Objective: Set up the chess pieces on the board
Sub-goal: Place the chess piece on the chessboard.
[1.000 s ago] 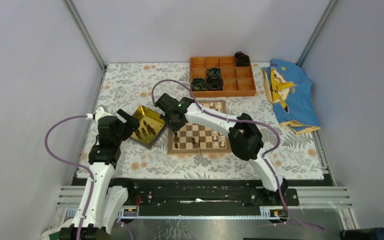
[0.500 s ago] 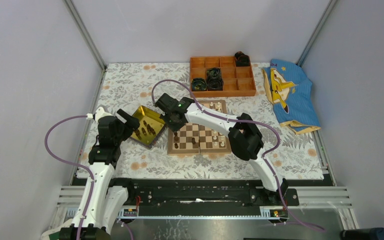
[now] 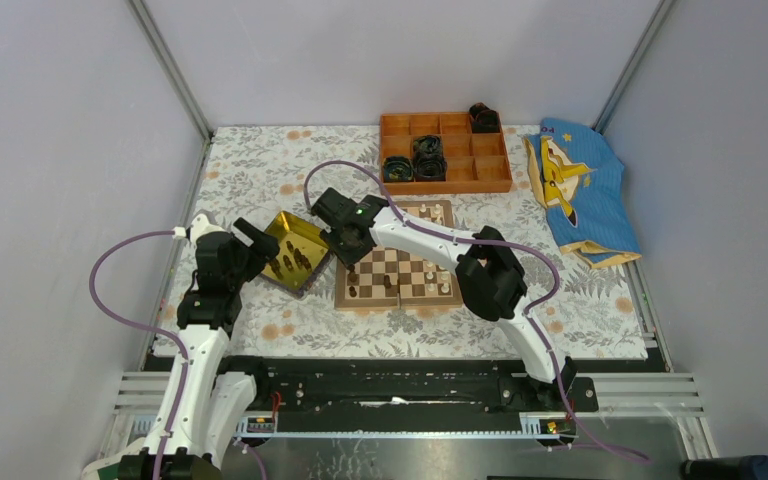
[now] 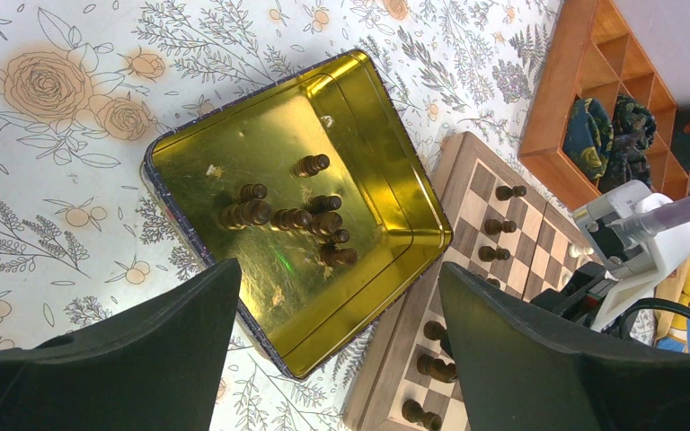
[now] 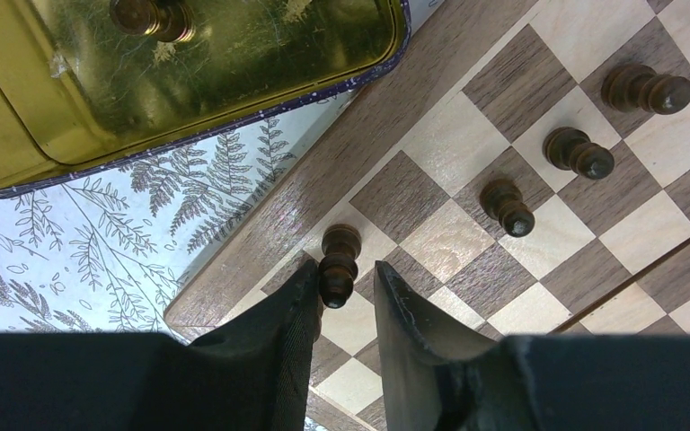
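Note:
The chessboard (image 3: 400, 302) lies mid-table, and its border shows in the right wrist view (image 5: 386, 117). My right gripper (image 5: 346, 267) hangs over the board's left corner, jaws slightly apart around a dark piece (image 5: 337, 260) that stands on a light edge square. The left finger touches the piece and the right finger is clear of it. Three more dark pieces (image 5: 575, 153) stand nearby. My left gripper (image 4: 340, 269) is open and empty above the left edge of the gold tray (image 4: 234, 153), which holds several dark pieces (image 4: 296, 215). Pale pieces (image 3: 445, 285) stand on the board's right side.
The gold tray (image 3: 295, 232) lies against the board's left edge. An orange compartmented box (image 3: 445, 150) with black rolls (image 3: 426, 155) stands behind the board. A blue cloth (image 3: 580, 190) lies at the back right. A floral cloth covers the table.
Nothing has visibly changed beyond a very slight shift of the right gripper over the board's left corner. The left arm has not moved.

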Available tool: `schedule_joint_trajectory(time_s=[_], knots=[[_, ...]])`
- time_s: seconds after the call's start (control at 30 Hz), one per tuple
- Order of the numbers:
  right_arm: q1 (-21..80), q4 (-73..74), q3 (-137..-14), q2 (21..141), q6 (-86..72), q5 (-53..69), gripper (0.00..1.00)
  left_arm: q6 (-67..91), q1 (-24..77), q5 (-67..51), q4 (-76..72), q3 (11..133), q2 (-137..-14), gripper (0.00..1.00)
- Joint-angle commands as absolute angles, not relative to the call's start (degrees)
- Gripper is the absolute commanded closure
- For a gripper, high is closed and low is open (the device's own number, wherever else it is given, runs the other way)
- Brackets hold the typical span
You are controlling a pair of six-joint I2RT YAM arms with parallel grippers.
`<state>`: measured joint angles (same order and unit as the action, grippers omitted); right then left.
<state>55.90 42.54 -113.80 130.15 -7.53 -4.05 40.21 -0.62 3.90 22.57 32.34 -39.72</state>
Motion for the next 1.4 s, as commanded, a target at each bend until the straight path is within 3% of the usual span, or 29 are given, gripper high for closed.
schedule_joint_trajectory(time_s=[0.0, 0.9, 1.37], knots=[[56.4, 41.9, -113.9, 127.2, -6.7, -5.4, 0.63, 40.0, -0.3, 3.6, 20.0, 31.9, -39.3, 0.11], [56.4, 40.2, -114.3, 119.8, -6.4, -4.6, 0.62, 40.1, -0.3, 4.4, 20.3, 32.0, -39.5, 0.11], [54.4, 28.4, -89.0, 102.8, -9.0, -9.8, 0.62, 39.9, -0.3, 4.1, 20.2, 32.0, -40.6, 0.11]])
